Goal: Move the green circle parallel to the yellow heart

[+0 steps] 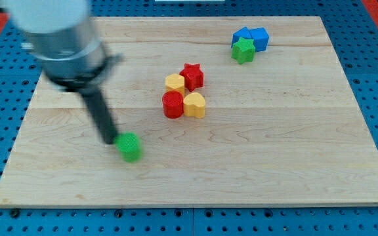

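Our tip [112, 140] sits touching the green circle's [130, 147] left edge, view's lower left of the desk [294, 164]. No gripper on this rig, so nothing is held, contact only. Yellow heart [195, 105] is up-right, packed against red circle [172, 105], yellow block [174, 83] and red star [192, 76]. Risk: off-centre contact lets the circle roll off our tip, or an overshoot rams that cluster and shifts the heart.

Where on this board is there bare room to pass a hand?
Free: the view's right half below the green star, and the bottom strip right of the green circle. Crowded: the red and yellow cluster around the yellow heart; my tip touches the circle's left.
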Robot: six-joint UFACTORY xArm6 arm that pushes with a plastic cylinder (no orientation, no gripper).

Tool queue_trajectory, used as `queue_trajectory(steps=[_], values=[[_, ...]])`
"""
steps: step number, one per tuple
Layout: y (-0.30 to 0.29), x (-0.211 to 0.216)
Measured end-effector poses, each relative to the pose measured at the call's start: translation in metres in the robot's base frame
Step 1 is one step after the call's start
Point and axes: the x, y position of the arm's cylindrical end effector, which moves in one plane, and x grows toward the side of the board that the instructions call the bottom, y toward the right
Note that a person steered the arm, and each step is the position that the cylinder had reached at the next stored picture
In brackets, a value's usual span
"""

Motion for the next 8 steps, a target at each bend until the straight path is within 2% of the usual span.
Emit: queue_trajectory(steps=[1, 2, 3, 4, 5, 6, 7, 8], values=[[0.107, -0.002], [-0.018, 0.015], [-0.052, 0.052], [0.025, 0.075], [0.092, -0.013], [0.172, -0.039], [0.095, 0.0], [0.086, 0.045]])
